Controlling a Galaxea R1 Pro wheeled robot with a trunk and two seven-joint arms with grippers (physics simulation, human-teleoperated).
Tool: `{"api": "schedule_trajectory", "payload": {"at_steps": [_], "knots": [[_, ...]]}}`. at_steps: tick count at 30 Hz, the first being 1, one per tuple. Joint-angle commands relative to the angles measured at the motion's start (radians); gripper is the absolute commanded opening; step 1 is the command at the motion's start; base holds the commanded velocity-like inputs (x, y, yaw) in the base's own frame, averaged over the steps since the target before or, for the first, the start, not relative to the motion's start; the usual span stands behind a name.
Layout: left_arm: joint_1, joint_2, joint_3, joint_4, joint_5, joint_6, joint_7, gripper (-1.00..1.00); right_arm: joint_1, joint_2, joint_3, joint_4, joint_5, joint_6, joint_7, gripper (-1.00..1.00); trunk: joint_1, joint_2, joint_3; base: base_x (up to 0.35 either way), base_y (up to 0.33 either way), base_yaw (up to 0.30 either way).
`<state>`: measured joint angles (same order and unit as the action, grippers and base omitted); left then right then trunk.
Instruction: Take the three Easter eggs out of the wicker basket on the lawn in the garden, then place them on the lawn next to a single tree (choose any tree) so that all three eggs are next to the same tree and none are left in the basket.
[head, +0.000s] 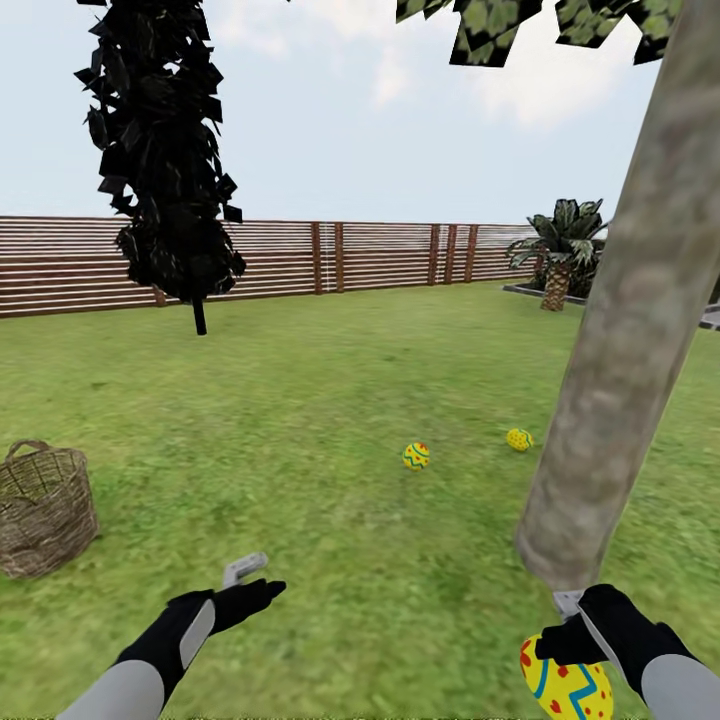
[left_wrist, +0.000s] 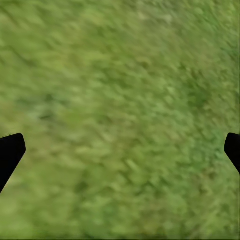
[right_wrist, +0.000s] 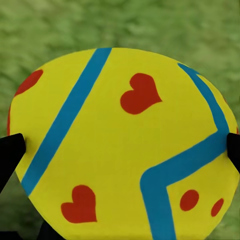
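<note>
Two yellow Easter eggs (head: 416, 456) (head: 519, 439) lie on the lawn (head: 300, 400), farther off than the thick grey-brown tree (head: 625, 330) at the right. My right gripper (head: 572, 648) is shut on another Easter egg (head: 565, 690), low beside that trunk. In the right wrist view this egg (right_wrist: 125, 145) sits between the fingertips (right_wrist: 11, 150), above grass. The wicker basket (head: 42, 510) stands at the far left, its inside hidden. My left gripper (head: 256, 580) hangs open over bare grass (left_wrist: 120, 100), right of the basket.
A thin-trunked tree with near-black foliage (head: 165, 150) stands at the back left. A brown slat fence (head: 380, 255) closes the far side. A spiky palm-like plant (head: 560, 250) grows at the back right, beside a grey paved edge (head: 712, 318).
</note>
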<state>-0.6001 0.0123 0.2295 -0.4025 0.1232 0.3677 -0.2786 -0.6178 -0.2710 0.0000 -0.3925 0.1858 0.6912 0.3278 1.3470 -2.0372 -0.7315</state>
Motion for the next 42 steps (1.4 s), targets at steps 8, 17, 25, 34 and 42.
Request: {"api": "schedule_trajectory", "payload": {"at_steps": [8,17,25,34,42], "knots": [[0.0,-0.004,0.005,-0.001,0.009,0.01,-0.002,1.0,0.0,0.002,0.0,-0.002,0.01,0.004,0.008,-1.0,0.031,-0.057,-0.039,0.0,0.0,0.0],[0.0,-0.01,0.005,-0.001,0.009,0.008,-0.002,1.0,0.0,0.003,-0.001,-0.002,0.01,0.004,0.008,-1.0,0.065,-0.12,-0.081,0.0,0.0,0.0],[0.0,-0.014,0.005,-0.001,0.009,0.005,-0.002,1.0,0.0,0.003,-0.002,-0.002,0.009,0.004,0.008,-1.0,0.096,-0.176,-0.12,0.0,0.0,0.0],[0.0,-0.017,0.005,-0.001,0.007,0.004,-0.002,1.0,0.0,0.003,-0.002,-0.002,0.009,0.004,0.007,-1.0,0.13,-0.239,-0.162,0.0,0.0,0.0],[0.0,-0.023,0.005,-0.001,0.007,0.002,-0.002,1.0,0.0,0.003,-0.002,-0.002,0.008,0.004,0.008,-1.0,0.161,-0.295,-0.2,0.0,0.0,0.0]]}}
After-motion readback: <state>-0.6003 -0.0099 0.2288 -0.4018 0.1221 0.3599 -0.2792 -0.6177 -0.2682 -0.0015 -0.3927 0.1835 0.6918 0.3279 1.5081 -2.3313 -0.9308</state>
